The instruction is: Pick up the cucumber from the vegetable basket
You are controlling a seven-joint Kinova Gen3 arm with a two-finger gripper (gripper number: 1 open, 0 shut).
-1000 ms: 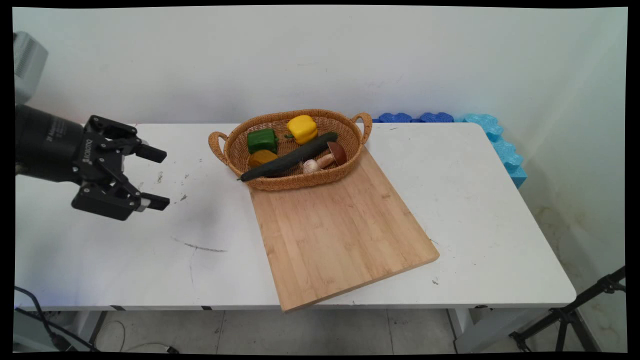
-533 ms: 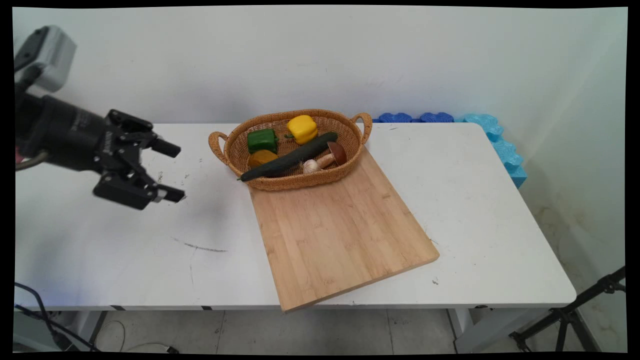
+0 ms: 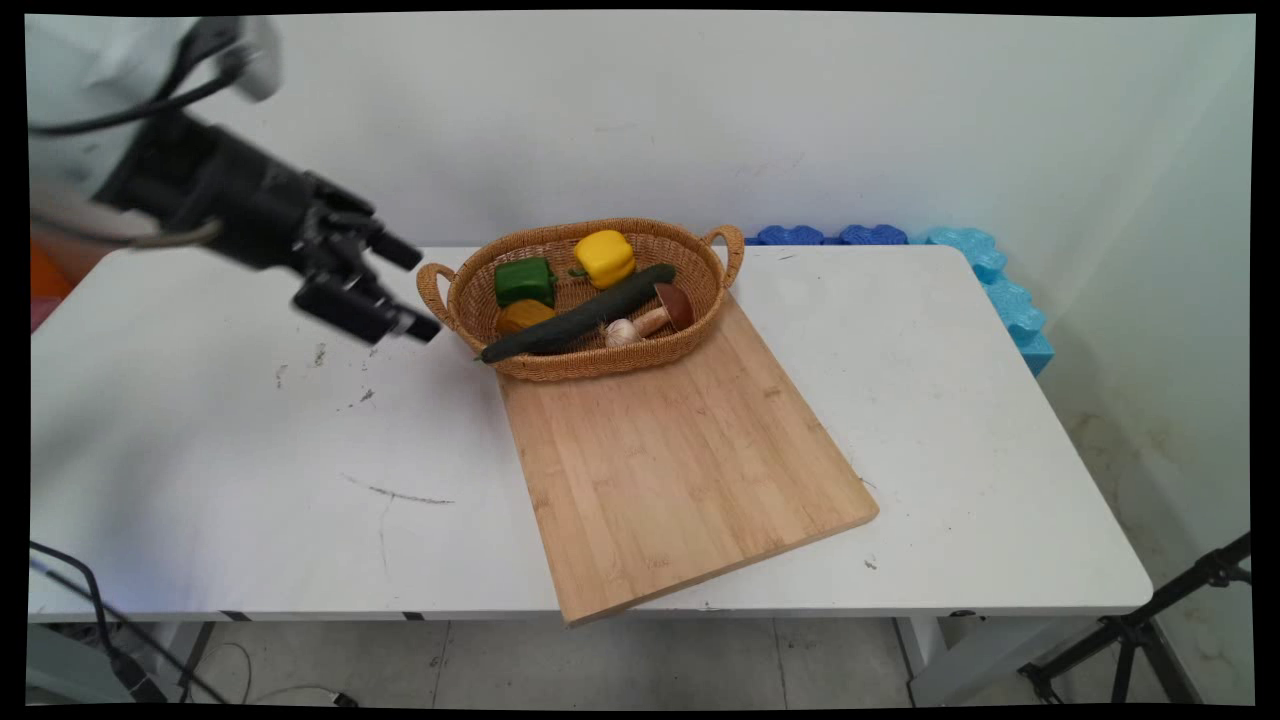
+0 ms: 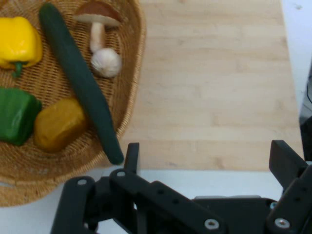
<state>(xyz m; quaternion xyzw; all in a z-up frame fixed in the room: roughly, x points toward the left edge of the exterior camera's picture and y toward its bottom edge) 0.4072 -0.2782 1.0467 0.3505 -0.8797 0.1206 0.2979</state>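
Note:
My black gripper [image 3: 415, 290] hangs open and empty just left of the wicker basket [image 3: 700, 312], close to its left handle. The basket holds a long dark green cucumber [image 3: 580, 314], a yellow pepper [image 3: 603, 256], a green pepper [image 3: 523, 281], an orange-brown piece [image 3: 523, 315], a mushroom [image 3: 672, 307] and a garlic bulb [image 3: 621, 332]. In the hand view the gripper [image 4: 207, 161] rises from the bottom edge. The cucumber [image 4: 80, 80] tip lies just above its left finger [image 4: 131, 157]. Both peppers, yellow [image 4: 17, 41] and green [image 4: 15, 114], sit at the left.
A wooden cutting board [image 3: 680, 460] lies on the white table [image 3: 200, 450], partly under the basket and reaching the near edge. Blue foam pieces [image 3: 985, 275] line the far right corner. A black tripod leg [image 3: 1150, 620] stands at the lower right.
The gripper has travelled right, from over the table's left part to beside the basket's left handle. It stays open. Nothing in the basket has moved.

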